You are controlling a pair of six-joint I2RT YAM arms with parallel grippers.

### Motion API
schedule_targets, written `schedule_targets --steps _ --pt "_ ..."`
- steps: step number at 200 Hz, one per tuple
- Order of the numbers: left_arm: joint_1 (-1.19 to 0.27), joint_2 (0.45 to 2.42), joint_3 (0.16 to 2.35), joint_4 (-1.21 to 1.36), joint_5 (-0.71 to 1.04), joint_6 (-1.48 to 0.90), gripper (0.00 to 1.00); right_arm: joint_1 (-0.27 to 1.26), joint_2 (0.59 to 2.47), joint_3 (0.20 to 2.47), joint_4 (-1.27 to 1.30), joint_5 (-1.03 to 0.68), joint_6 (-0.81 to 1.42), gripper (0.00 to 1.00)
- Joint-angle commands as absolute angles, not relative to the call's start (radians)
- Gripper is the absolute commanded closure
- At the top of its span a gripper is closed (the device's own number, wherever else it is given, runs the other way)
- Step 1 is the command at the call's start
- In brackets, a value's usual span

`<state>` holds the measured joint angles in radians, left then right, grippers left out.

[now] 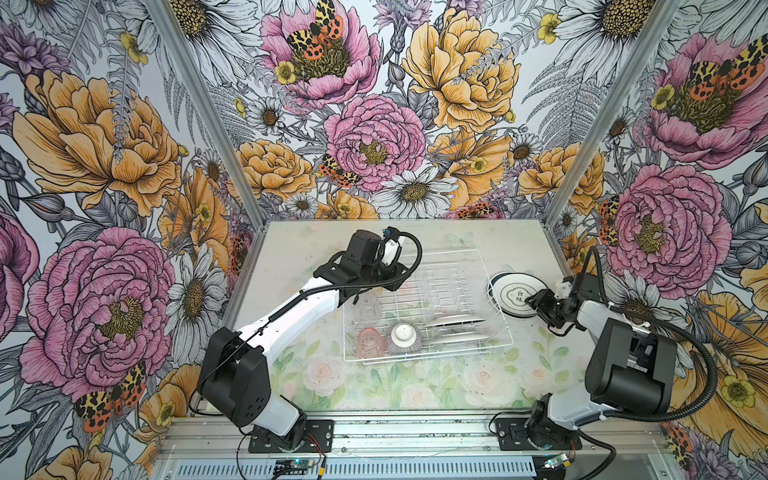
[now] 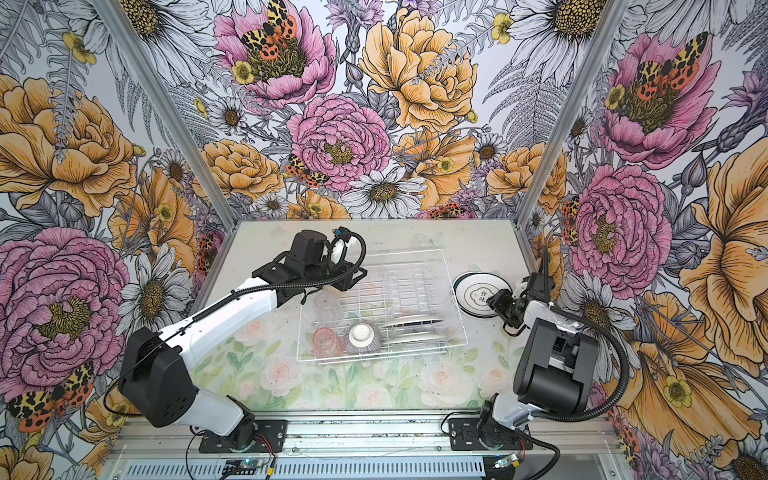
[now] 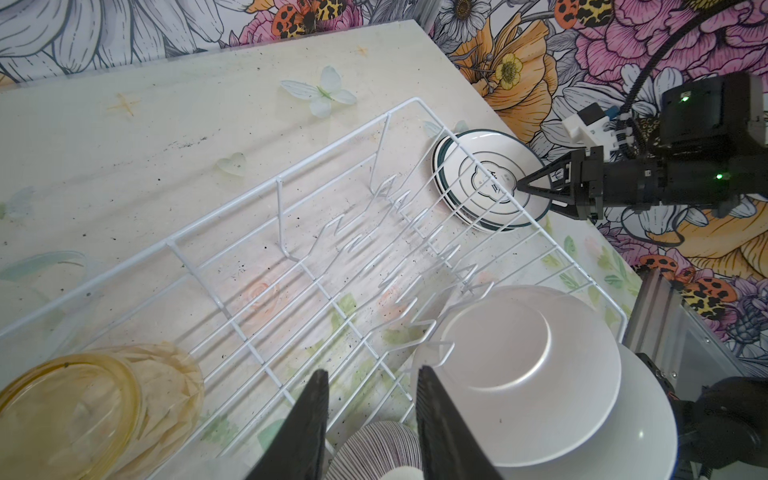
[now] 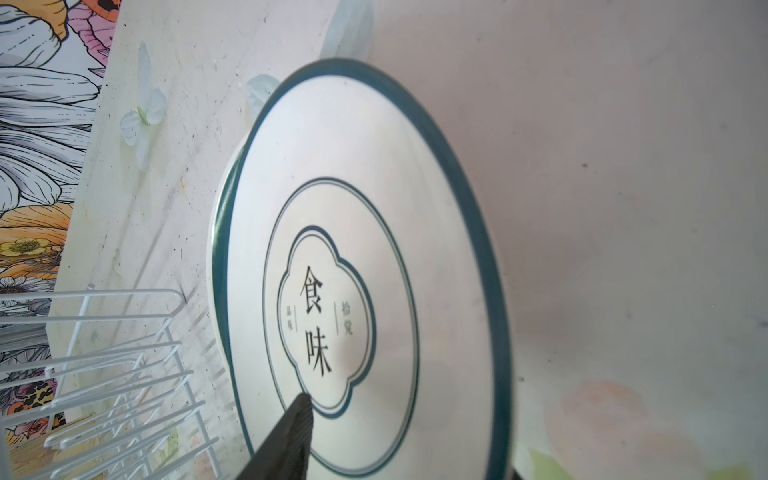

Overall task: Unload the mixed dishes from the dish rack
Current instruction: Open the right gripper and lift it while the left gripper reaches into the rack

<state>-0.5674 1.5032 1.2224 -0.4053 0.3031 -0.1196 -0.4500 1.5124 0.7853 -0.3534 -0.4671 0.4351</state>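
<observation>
One finger (image 4: 291,436) of my right gripper (image 1: 529,298) lies across the top plate (image 4: 353,249), stacked on the table (image 1: 415,395) just beside the dish rack (image 3: 278,179); pinching or free, I cannot tell. Retreating while pinched could drag that plate askew. My left gripper (image 3: 370,374) hangs part-open, empty, over the rack.

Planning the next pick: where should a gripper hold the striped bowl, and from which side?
Probably the raised white foot of the striped bowl, from straight above: it sits upside down in the dish rack, pink tumbler and a plate crowding its sides.
</observation>
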Motion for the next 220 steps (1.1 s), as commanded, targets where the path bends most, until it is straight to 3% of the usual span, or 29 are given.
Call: schedule_targets --steps 1,220 --pt "-0.553 1.474 1.202 -0.381 0.327 -0.098 0.63 -0.439 1.482 0.82 -0.387 -0.44 0.412 0.48" --pt "-0.509 1.443 1.119 -0.35 0.373 -0.099 0.63 -0.411 1.497 0.861 -0.523 -0.387 0.349 0.44"
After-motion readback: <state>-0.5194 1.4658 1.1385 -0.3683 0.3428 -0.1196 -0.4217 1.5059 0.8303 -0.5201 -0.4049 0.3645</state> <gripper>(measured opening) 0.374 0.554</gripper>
